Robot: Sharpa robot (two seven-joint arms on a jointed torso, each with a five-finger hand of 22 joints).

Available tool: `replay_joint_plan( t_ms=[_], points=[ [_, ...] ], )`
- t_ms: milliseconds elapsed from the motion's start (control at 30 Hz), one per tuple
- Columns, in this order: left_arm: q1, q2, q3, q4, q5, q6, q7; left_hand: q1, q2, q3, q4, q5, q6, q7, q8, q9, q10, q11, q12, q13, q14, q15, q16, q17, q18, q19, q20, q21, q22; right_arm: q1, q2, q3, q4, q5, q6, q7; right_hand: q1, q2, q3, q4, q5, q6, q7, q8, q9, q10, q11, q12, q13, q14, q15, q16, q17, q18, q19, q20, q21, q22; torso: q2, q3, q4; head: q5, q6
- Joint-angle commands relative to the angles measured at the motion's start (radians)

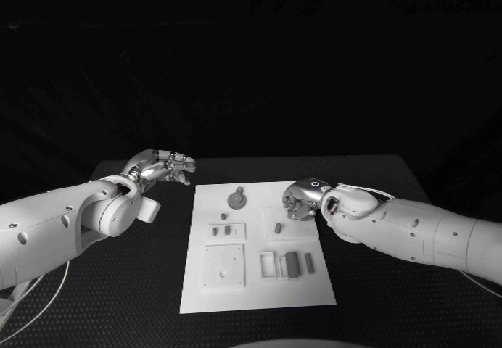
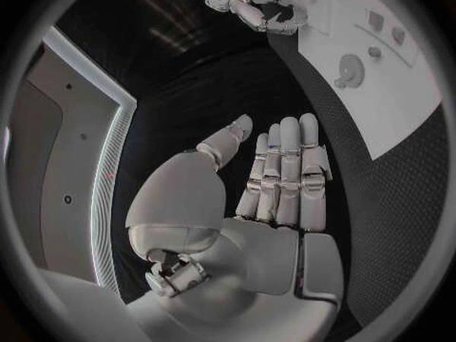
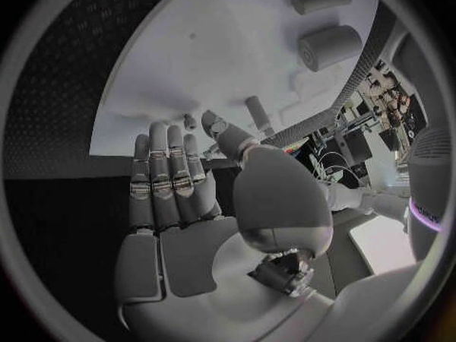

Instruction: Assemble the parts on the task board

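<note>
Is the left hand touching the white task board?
Apart. In the head view the left hand sits beyond the task board with black table plainly between them.

— What do we see of the arms?
— We see smooth white shells dotted with small dark screw holes, ending in a silver segmented left hand (image 1: 159, 166) and right hand (image 1: 301, 199).
— We also note a glowing ring at the right wrist.

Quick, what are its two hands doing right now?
Left hand: open, holding nothing.
Right hand: open, holding nothing, above the board.
</note>
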State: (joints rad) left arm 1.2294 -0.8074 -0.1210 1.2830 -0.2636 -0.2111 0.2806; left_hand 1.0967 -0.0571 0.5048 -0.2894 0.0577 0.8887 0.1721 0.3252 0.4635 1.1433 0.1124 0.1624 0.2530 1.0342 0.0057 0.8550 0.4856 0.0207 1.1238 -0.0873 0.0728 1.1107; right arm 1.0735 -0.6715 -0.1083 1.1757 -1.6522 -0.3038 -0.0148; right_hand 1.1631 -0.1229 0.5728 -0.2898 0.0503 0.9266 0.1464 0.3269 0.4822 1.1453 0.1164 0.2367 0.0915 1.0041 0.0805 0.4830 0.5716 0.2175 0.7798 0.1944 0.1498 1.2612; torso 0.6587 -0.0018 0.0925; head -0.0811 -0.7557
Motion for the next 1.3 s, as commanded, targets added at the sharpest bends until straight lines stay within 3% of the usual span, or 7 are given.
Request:
replay_joint_plan(
  t_ms=[33, 833, 1033, 1300],
  points=[
    [0.000, 0.001, 0.001, 0.002, 0.008, 0.007, 0.006, -0.003, 0.003, -0.006, 0.001, -0.003, -0.008, -0.002, -0.004, -0.001, -0.008, 0.001, -0.006, -0.001, 0.007, 0.003, -0.006, 0.001, 0.004, 0.005, -0.002, -0.005, -0.001, -0.005, 0.003, -0.001, -0.002, -0.034, 0.000, -0.008, 0.003, 0.012, 0.004, -0.002, -0.001, 0.011, -0.002, 0.005, -0.002, 0.015, -0.003, 0.006, 0.004, 0.012, -0.003, 0.009, 0.004, 0.010, 0.013, -0.002, 0.006, 0.002, 0.000, -0.0010, 0.0000, 0.001, -0.002],
    [0.000, 0.001, 0.001, 0.003, 0.008, 0.010, 0.000, -0.004, 0.005, -0.011, 0.001, -0.003, -0.011, -0.001, -0.005, -0.002, -0.011, 0.002, -0.008, -0.002, 0.007, 0.004, -0.008, 0.004, 0.005, 0.005, -0.002, -0.005, -0.004, -0.025, 0.029, -0.006, -0.036, -0.088, 0.035, -0.045, 0.012, 0.025, 0.008, -0.003, -0.001, 0.025, -0.007, 0.007, -0.003, 0.035, -0.012, 0.005, 0.012, 0.030, -0.013, 0.013, 0.014, 0.018, 0.035, -0.003, 0.004, 0.007, 0.000, -0.0012, 0.0003, 0.004, -0.009],
    [0.000, 0.000, 0.001, 0.002, 0.008, 0.010, -0.001, -0.004, 0.006, -0.011, 0.001, -0.003, -0.011, -0.001, -0.006, -0.002, -0.012, 0.002, -0.008, -0.003, 0.007, 0.004, -0.009, 0.004, 0.005, 0.005, -0.002, -0.005, -0.005, -0.026, 0.028, -0.007, -0.036, -0.098, 0.063, -0.049, 0.029, 0.034, 0.016, -0.004, -0.001, 0.027, -0.008, 0.006, -0.004, 0.038, -0.013, 0.002, 0.014, 0.032, -0.014, 0.011, 0.017, 0.020, 0.037, -0.003, 0.000, 0.008, -0.001, -0.0009, 0.0001, 0.004, -0.013],
    [0.000, -0.001, 0.001, 0.003, 0.008, 0.011, -0.003, -0.003, 0.006, -0.011, 0.000, -0.003, -0.011, -0.001, -0.006, -0.002, -0.012, 0.002, -0.008, -0.003, 0.007, 0.004, -0.009, 0.005, 0.005, 0.005, -0.002, -0.005, -0.005, -0.026, 0.025, -0.008, -0.035, -0.113, 0.075, -0.055, 0.041, 0.025, 0.082, 0.000, -0.001, 0.039, -0.010, 0.006, -0.007, 0.050, -0.015, -0.003, 0.020, 0.043, -0.016, 0.007, 0.024, 0.023, 0.051, 0.001, -0.007, 0.010, 0.000, -0.0007, -0.0012, 0.004, -0.014]
  ],
)
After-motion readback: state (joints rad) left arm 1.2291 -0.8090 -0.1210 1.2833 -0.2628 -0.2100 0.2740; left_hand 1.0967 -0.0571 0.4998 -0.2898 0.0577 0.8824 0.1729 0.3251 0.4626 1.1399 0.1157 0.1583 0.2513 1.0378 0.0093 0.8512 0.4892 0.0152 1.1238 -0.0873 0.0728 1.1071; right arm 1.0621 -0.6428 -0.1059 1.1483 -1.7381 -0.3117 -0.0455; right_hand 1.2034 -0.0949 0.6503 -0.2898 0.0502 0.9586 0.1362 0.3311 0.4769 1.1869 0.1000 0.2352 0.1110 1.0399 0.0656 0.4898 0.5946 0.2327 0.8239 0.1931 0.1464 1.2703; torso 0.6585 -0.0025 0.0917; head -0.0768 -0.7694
